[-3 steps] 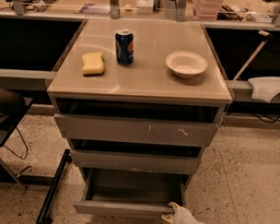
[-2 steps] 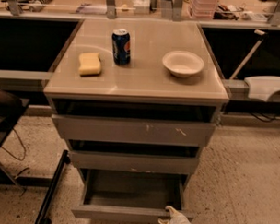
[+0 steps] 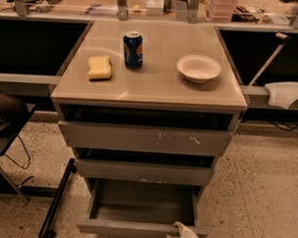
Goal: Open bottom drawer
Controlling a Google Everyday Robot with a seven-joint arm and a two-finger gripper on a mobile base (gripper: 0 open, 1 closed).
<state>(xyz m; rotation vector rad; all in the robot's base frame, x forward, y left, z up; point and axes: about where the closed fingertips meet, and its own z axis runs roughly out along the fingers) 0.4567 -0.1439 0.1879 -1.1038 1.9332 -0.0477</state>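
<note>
The bottom drawer (image 3: 135, 228) of the grey cabinet stands pulled out, showing its shallow grey tray (image 3: 143, 206). Above it are the middle drawer front (image 3: 144, 172) and the wide top drawer front (image 3: 143, 139) with pale scratch marks. My gripper (image 3: 177, 233), pale and mostly cut off by the bottom edge of the camera view, sits at the top rim of the bottom drawer's front, right of centre.
On the cabinet top (image 3: 155, 87) stand a blue can (image 3: 133, 50), a yellow sponge (image 3: 100, 67) and a white bowl (image 3: 199, 68). A black stand leg (image 3: 58, 198) lies on the speckled floor at the left. A white object (image 3: 286, 94) sits on the right ledge.
The bottom drawer has come further out, and my gripper has moved towards the camera with its front. The view has shifted slightly, sliding the cabinet to the right.
</note>
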